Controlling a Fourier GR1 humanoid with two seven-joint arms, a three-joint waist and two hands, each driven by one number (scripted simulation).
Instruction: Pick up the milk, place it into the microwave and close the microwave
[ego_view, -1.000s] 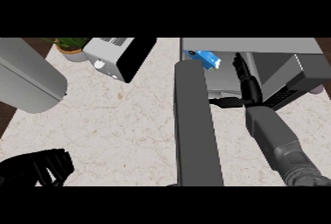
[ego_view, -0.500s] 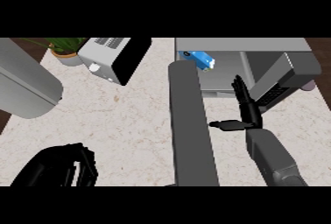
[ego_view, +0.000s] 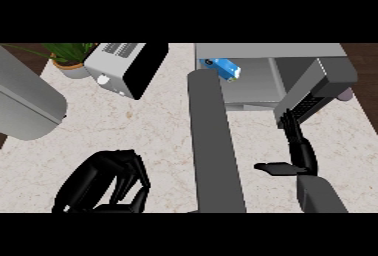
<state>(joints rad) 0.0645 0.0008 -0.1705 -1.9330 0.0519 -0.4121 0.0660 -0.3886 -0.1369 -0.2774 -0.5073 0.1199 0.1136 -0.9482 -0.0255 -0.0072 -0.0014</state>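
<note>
Milk (ego_view: 224, 69) lies inside microwave (ego_view: 295, 80) at its far left corner, long axis diagonal; open door (ego_view: 214, 145) extends toward the near counter (ego_view: 148, 130) edge; right hand (ego_view: 299, 145) fingers straight beside the door; left hand (ego_view: 107, 182) curled, empty; toaster (ego_view: 125, 67) far left.

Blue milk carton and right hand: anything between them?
Head view: between the blue milk carton inside the grey microwave and the black right hand lie only the microwave's floor and front edge.

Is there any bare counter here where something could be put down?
Yes: the widest bare patch of counter lies between the toaster, the open microwave door and the left hand. A narrower strip runs right of the right hand. It is empty inside the microwave, around the milk.
</note>
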